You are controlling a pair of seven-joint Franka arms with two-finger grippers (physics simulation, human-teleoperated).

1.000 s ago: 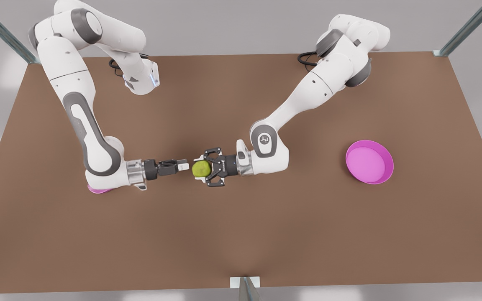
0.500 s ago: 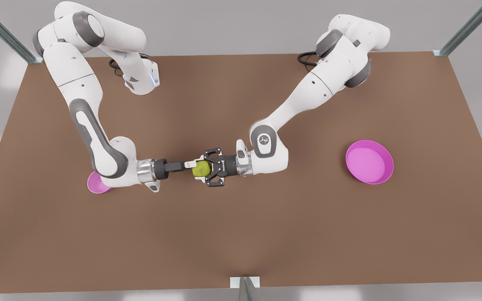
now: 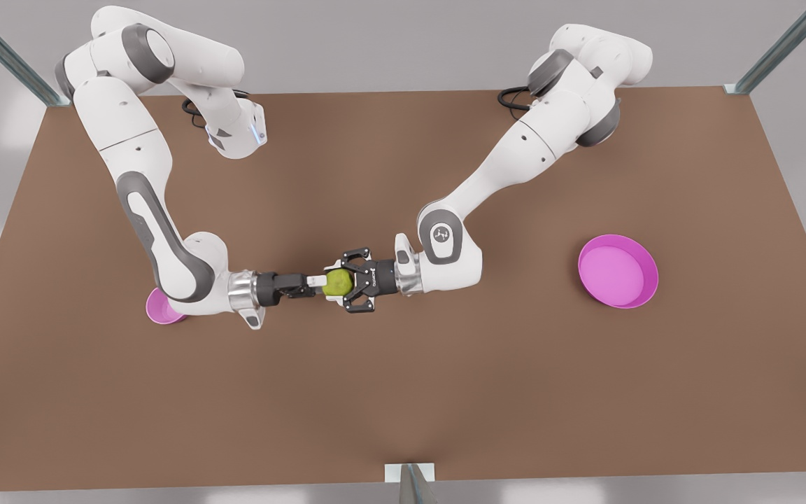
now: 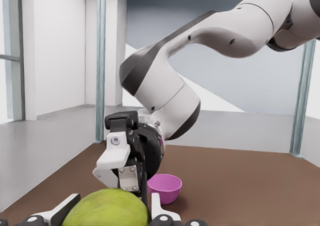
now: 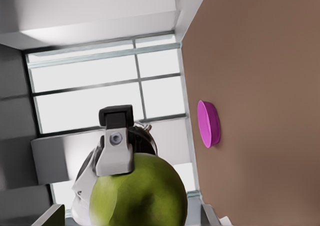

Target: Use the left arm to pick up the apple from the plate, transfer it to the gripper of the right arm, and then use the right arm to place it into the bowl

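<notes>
From the front, the left arm (image 3: 515, 157) reaches in from the front view's right. Its round grey joint cap (image 3: 443, 233) carries a small dark emblem too small to read. The left pincer (image 3: 338, 282) is pinching the apple (image 3: 339, 283) above the middle of the brown worktop (image 3: 403, 392), black fingers above and below the fruit. The right arm (image 3: 144, 210) comes from the front view's left. The right pincer (image 3: 316, 281) points straight at the apple, and a white fingertip meets the fruit's near side. The bowl (image 3: 160, 312) peeps out from under that arm's wrist, and the plate (image 3: 618, 271) sits well apart on the front view's right.

In the left wrist view the apple (image 4: 107, 208) is gripped between the left pincer's own fingers (image 4: 62, 210). The right pincer (image 4: 117, 161) hangs just behind the fruit, with the bowl (image 4: 165, 187) on the worktop beyond.

In the right wrist view the apple (image 5: 140, 193) lies between the right pincer's fingers (image 5: 52, 215). They are spread, with a sliver of gap on either side. One finger (image 5: 116, 153) of the left pincer lies across the fruit's far side, and the plate (image 5: 208, 123) is well beyond.
</notes>
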